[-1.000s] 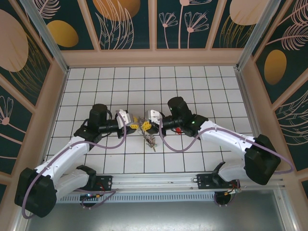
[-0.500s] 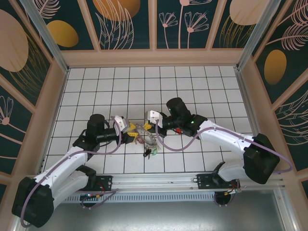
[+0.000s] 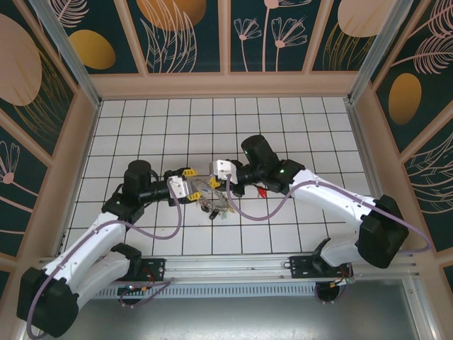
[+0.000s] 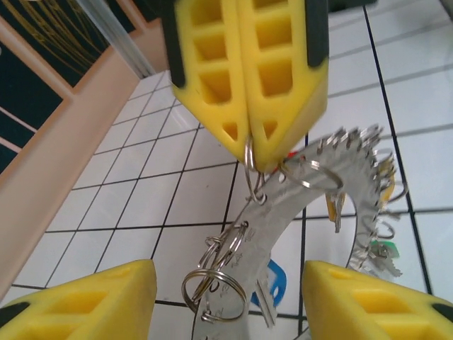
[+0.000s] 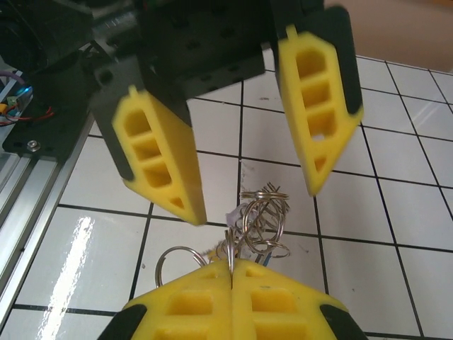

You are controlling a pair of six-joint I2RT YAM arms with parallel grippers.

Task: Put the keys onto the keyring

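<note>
The keyring (image 4: 283,212) is a silvery curved band with several small split rings (image 4: 216,283) threaded on it. My right gripper (image 4: 249,145) (image 5: 232,265) (image 3: 214,183) is shut on the edge of one small ring and holds the bunch above the tiles. Keys hang from it: a blue head (image 4: 274,280), a green one (image 4: 386,251), a yellow one (image 4: 333,205). The bunch (image 3: 216,204) droops below the two grippers. My left gripper (image 4: 226,304) (image 5: 251,198) (image 3: 190,184) faces the ring, open, its fingers (image 5: 159,152) either side of the rings and touching nothing.
A small red thing (image 3: 262,190) lies on the tiles under the right forearm. The white tiled floor (image 3: 141,127) is walled in by tan rims and patterned panels (image 3: 71,177). An aluminium rail (image 3: 233,265) runs along the near edge.
My left gripper has opened wider. The right gripper stays shut on the ring and has barely moved.
</note>
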